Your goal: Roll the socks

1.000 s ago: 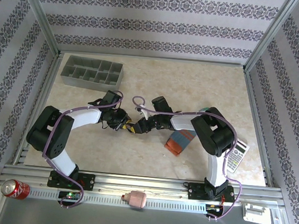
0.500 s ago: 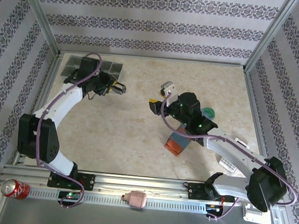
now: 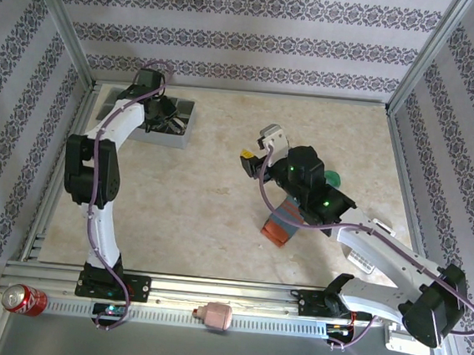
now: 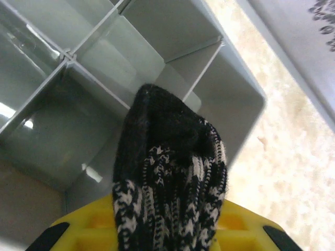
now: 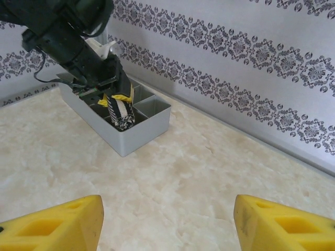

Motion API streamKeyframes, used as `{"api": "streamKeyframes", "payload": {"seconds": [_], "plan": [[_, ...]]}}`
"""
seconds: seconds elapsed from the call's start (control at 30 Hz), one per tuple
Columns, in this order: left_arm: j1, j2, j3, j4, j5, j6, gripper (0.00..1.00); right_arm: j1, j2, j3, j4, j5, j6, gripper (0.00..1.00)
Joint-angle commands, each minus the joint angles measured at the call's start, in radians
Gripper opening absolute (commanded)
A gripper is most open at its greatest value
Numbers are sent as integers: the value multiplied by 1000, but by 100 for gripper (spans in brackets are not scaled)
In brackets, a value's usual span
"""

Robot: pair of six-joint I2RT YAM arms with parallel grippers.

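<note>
Done so far: the black sock [image 4: 167, 178] looks bunched into a short, thick bundle. I judge its roll made, though the pictures cannot show how tight it is.

Left to do: the black bundle is not yet set down, and the striped sock [image 3: 281, 225] lies flat and unrolled on the table [image 3: 216, 217]. By my reckoning that is about half the task.

Left gripper [image 5: 118, 99]: closed on the black sock. In the left wrist view the cloth sits between the yellow fingers and its rounded end sticks out past them.

Black sock, place: upper left of the overhead view, hanging from the left gripper over the right-hand end of the grey organizer tray [image 5: 149, 125]. In the left wrist view its tip is above a compartment beside the tray's end wall. Whether it touches the tray floor I cannot tell.

Right gripper [image 5: 167, 225]: jaws wide apart with nothing between them, bare table and the tray ahead.

Right gripper, place: centre of the overhead view, raised and facing the tray in the upper left.

Striped sock, place: right of centre, lower than the right gripper in the frame and partly under the right arm, with its orange-red cuff toward the bottom and its teal toe [image 3: 334, 178] showing beyond the arm. It is apart from the open jaws, which point away from it.

Next call: lower the bundle into a compartment, then turn the right gripper back toward the flat sock.
</note>
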Motion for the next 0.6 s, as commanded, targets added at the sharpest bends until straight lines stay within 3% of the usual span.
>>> {"api": "streamKeyframes", "payload": {"seconds": [0.0,0.27,0.57], "plan": [[10,40,61,-39,-30,84,1,13,-26,23,-73,10,3,66],[-8,77,61,-33,-96,198,1,16,-34,30,-122,18,22,65],[-91,72,-17,35,-265,301,1,25,-47,32,-183,21,53,65]]}}
